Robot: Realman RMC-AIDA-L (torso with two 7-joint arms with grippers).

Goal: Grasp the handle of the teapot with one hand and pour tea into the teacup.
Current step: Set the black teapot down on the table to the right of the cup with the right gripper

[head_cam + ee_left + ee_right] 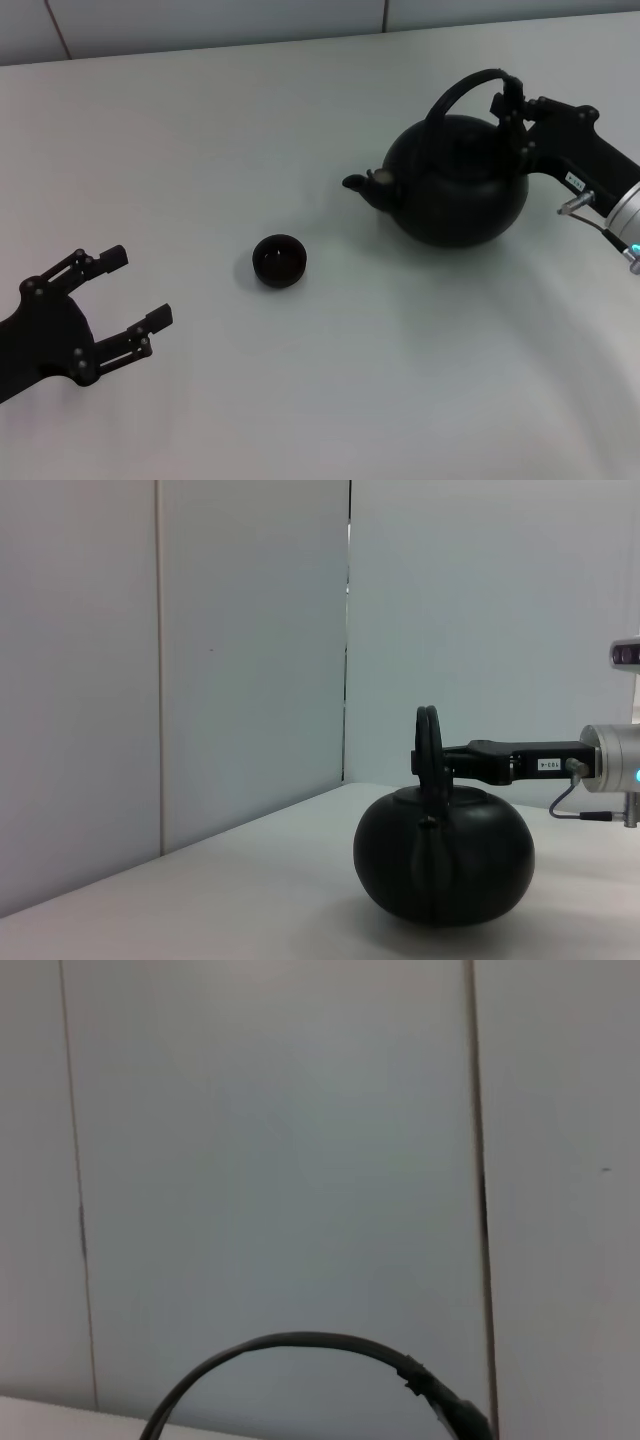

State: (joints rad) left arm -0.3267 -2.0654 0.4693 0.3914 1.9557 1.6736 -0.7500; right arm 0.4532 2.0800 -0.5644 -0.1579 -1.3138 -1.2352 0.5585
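step in hand: set teapot down. right gripper (512, 98) is clamped on the handle (462, 90) of the teapot (455, 180), far right on the table (300, 400). teacup (279, 260) sits near-left of the spout. left gripper (125, 290) splayed wide, idle near left. next: open right gripper, let go of handle.

Teacup (279, 261) contents too dark to tell; handle (300, 1345) cut off at the right wrist view's edge.
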